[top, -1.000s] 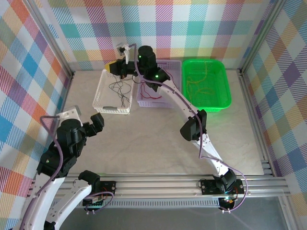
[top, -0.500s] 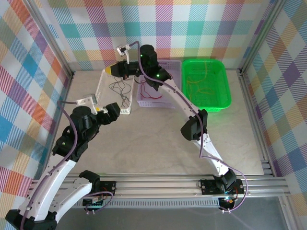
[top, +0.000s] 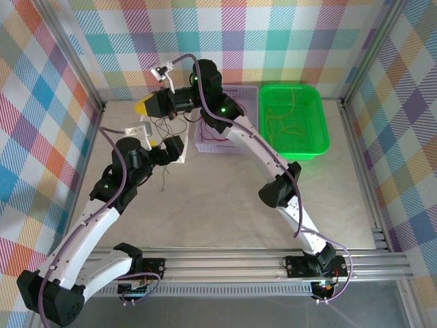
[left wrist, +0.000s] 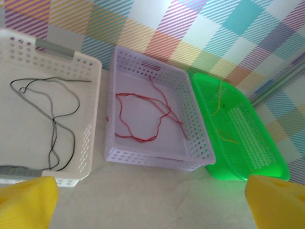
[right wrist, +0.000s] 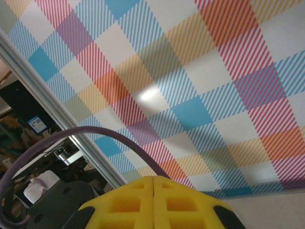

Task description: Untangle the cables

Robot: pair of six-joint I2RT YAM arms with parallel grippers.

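White basket's dark cable, lilac basket's red cable, green basket's cables, left gripper wide, right gripper closed

**Plaid Walls, Pale Table, Metal Frame**

The back wall, left wall and right wall are covered in diagonal plaid of pink, teal, orange, purple and white; slanted aluminium posts stand at the corners where they meet. The tabletop is pale beige with a faint marbled grain, evenly lit and free of hard shadows; a ridged aluminium rail runs along its near edge, and a slimmer bar runs along its right edge. In the right wrist view a soft bright glare sits on the plaid; past a metal post, a dim, cluttered room shows, too dark to make out.
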